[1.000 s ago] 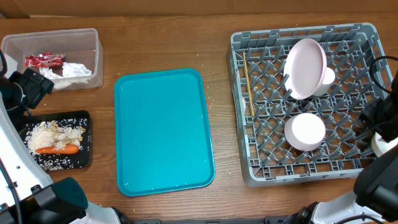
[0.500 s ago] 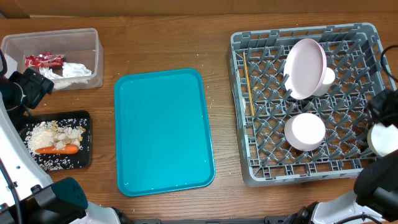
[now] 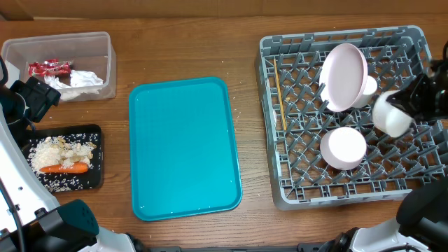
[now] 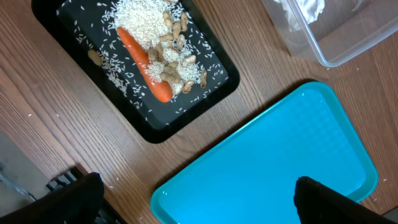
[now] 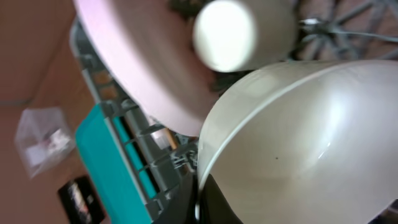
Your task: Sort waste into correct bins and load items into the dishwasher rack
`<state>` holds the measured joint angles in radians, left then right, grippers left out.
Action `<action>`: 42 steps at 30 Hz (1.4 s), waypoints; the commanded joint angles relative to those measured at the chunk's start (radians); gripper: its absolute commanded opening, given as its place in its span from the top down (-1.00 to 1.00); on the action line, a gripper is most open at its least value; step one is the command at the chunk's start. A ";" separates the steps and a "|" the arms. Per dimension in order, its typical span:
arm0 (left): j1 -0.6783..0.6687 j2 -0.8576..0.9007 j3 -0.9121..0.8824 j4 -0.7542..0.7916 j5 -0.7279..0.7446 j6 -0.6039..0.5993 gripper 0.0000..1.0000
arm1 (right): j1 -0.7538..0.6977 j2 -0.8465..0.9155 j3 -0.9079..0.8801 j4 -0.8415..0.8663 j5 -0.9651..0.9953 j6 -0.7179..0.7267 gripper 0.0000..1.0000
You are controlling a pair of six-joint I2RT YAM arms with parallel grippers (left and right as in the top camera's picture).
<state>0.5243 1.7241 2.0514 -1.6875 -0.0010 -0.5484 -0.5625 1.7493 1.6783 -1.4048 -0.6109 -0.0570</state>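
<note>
Right jaws: shut on the rim of a white bowl [image 3: 390, 115]. In the wrist view, the bowl's glossy pale wall fills the lower right.
Held bowl: tilted on its side over the right part of the dishwasher rack [image 3: 270, 150]. Whether it touches the pegs I cannot tell.
Left jaws: spread wide and holding nothing. Their dark tips show at the bottom corners of the wrist view, above the teal tray [image 3: 183, 147] and the wood beside it.
Plate: the pale pink plate [image 3: 343, 73] stands on edge among the pegs in the rack's far half, just left of the held bowl.
Small white vessel [image 3: 370, 85]: tucked against the back of the plate. Whether it is a cup or a bowl I cannot tell.
Second bowl [image 3: 343, 147]: sits in the rack's near half, below the plate.
Chopsticks [image 3: 278, 91]: lie along the rack's left side.
Teal tray: middle of the surface [image 3: 182, 49], between the bins and the rack.
Clear tub [image 3: 108, 52]: far left corner, holding the red wrapper [image 3: 49, 68] and the crumpled napkin [image 3: 85, 79].
Black tray [image 3: 96, 136]: just nearer than the tub, holding rice and scraps [image 3: 59, 150] with the carrot piece [image 3: 64, 168] along their near edge.
</note>
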 commanded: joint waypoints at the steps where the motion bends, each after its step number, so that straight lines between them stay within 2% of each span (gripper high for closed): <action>1: -0.001 0.005 -0.003 -0.002 -0.006 -0.009 -0.99 | -0.017 -0.023 -0.054 0.042 -0.227 -0.128 0.92; 4: -0.001 0.005 -0.003 -0.002 -0.007 -0.009 -1.00 | -0.037 -0.021 -0.113 0.118 -0.309 -0.127 0.92; 10: -0.001 0.005 -0.003 -0.002 -0.006 -0.009 -1.00 | -0.094 -0.019 -0.202 0.205 -0.350 -0.127 0.92; 23: -0.001 0.005 -0.003 -0.002 -0.007 -0.009 -1.00 | -0.286 -0.019 -0.212 0.109 -0.393 -0.134 0.92; 25: -0.001 0.005 -0.003 -0.002 -0.007 -0.009 -1.00 | -0.298 -0.019 -0.212 0.089 -0.393 -0.134 0.84; 27: -0.001 0.005 -0.003 -0.002 -0.007 -0.009 -1.00 | -0.303 -0.019 -0.212 0.078 -0.375 -0.134 0.67; 30: -0.001 0.005 -0.003 -0.002 -0.007 -0.009 -1.00 | -0.303 -0.019 -0.212 0.064 -0.318 -0.130 0.63; 31: -0.001 0.005 -0.003 -0.002 -0.007 -0.009 -0.99 | -0.303 -0.019 -0.212 0.063 -0.298 -0.130 0.65; 33: -0.001 0.005 -0.003 -0.002 -0.007 -0.009 -1.00 | -0.303 -0.019 -0.212 0.063 -0.314 -0.127 0.92; 37: -0.001 0.005 -0.003 -0.002 -0.007 -0.009 -1.00 | -0.303 -0.019 -0.212 0.072 -0.502 -0.139 0.92; 40: -0.001 0.005 -0.003 -0.002 -0.006 -0.009 -1.00 | -0.303 -0.019 -0.212 0.078 -0.682 -0.206 0.92; 42: -0.001 0.005 -0.003 -0.002 -0.006 -0.009 -1.00 | -0.303 -0.019 -0.212 0.100 -0.690 -0.212 0.92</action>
<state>0.5243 1.7241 2.0514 -1.6875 -0.0010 -0.5484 -0.8635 1.7477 1.4689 -1.3270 -1.1374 -0.2096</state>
